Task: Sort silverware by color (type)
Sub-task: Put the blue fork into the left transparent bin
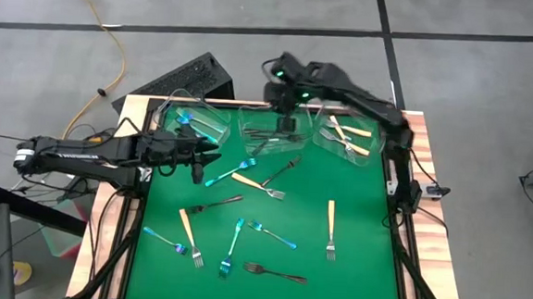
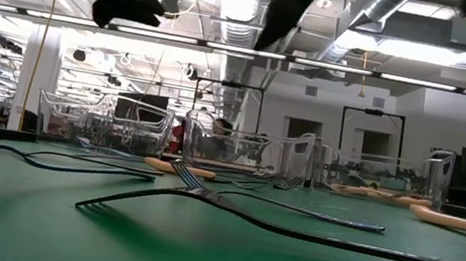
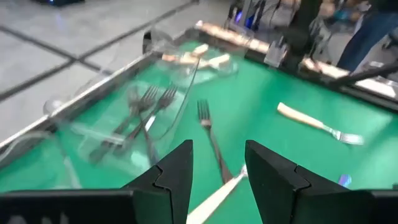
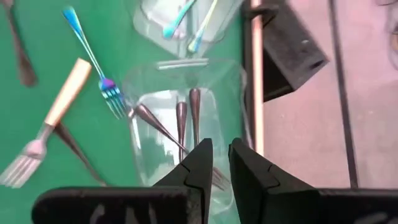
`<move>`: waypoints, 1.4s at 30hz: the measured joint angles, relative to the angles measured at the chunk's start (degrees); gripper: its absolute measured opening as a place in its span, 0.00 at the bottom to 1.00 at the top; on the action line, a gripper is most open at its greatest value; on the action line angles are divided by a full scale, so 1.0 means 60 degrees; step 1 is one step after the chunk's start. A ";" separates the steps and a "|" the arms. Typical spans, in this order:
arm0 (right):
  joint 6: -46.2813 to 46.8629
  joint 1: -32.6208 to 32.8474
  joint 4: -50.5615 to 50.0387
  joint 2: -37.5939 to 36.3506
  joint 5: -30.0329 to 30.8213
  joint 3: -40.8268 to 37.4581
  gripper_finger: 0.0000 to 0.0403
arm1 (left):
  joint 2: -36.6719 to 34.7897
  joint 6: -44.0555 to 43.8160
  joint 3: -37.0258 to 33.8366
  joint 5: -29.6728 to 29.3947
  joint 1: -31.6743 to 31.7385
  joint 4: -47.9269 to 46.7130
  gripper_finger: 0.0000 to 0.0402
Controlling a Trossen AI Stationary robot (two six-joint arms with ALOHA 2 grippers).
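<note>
While the right gripper hangs over the middle clear tub at the far edge of the green tabletop, its jaws stand narrowly apart and hold nothing; three dark forks lie in the tub beneath. The left gripper hovers over the tabletop's left part near that tub, its jaws apart and empty. Two blue-teal forks lie in the left tub, and cream-handled forks in the right tub. More forks of all three kinds lie scattered on the tabletop, among them a cream-handled one on the right.
</note>
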 joint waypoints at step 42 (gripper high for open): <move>0.3661 0.1912 -0.3736 -0.4179 0.0046 -0.0609 0.19 | 0.4204 0.1412 0.0365 0.2537 -0.1440 -0.0668 0.32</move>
